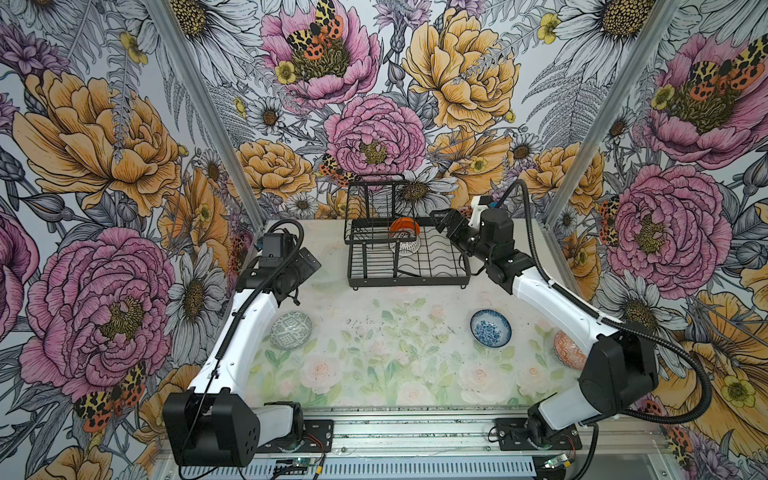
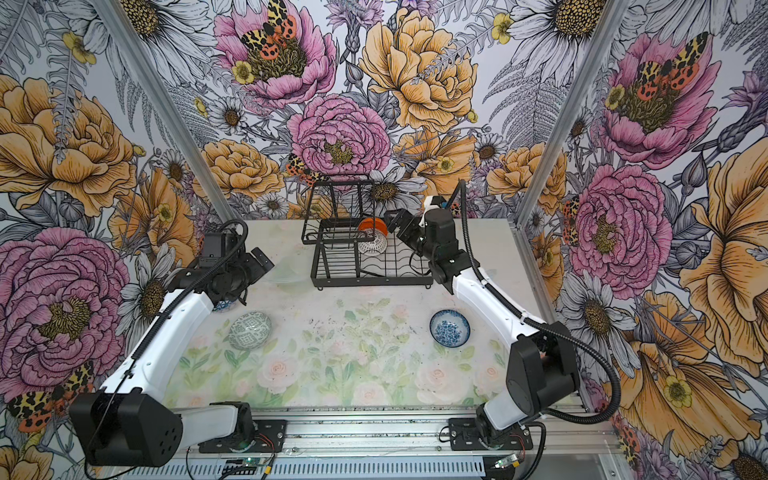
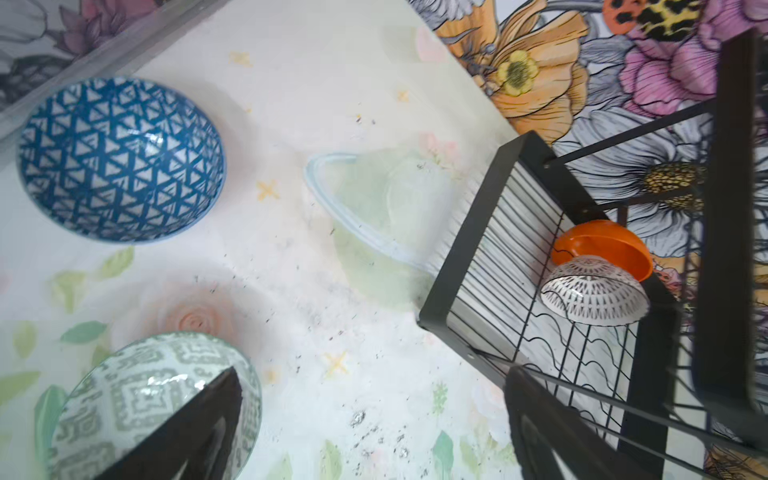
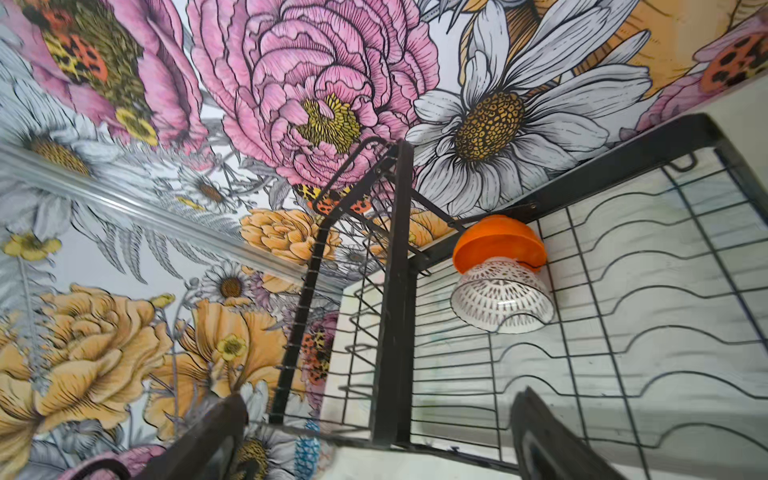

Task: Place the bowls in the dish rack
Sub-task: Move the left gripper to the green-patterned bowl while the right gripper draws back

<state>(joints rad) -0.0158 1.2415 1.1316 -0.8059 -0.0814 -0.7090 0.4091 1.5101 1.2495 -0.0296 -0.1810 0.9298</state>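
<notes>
1. Pale rose-print surface [image 1: 374, 299], boxed in on three sides by loud floral wallpaper.
2. Nearest row, all upright on the surface: grey-green bowl [image 1: 291, 330] on the left, blue-white floral bowl [image 1: 491, 327] right of centre, red-orange patterned bowl [image 1: 566, 350] at the right edge. The last is half hidden behind the right arm.
3. Blue geometric bowl [image 3: 120, 160] sits further back on the left, upright, near the side wall. Both top views show it mostly covered by the left arm.
4. Left hand [image 3: 375, 374] hangs above the surface, left of the rack. Jaws are spread wide with nothing between them.
5. Dish rack [image 1: 409, 272] stands at the far middle, close to the back wall, with its raised wire tier on the left part.
6. Two bowls are loaded in the rack's slotted wires: orange bowl [image 1: 405, 225] on edge at the back, white lattice bowl [image 1: 404, 246] tipped against its nearer side, touching it.
7. Right hand [image 4: 384, 395] is over the rack's right half, near those two bowls but clear of them. Jaws are wide apart and empty.
</notes>
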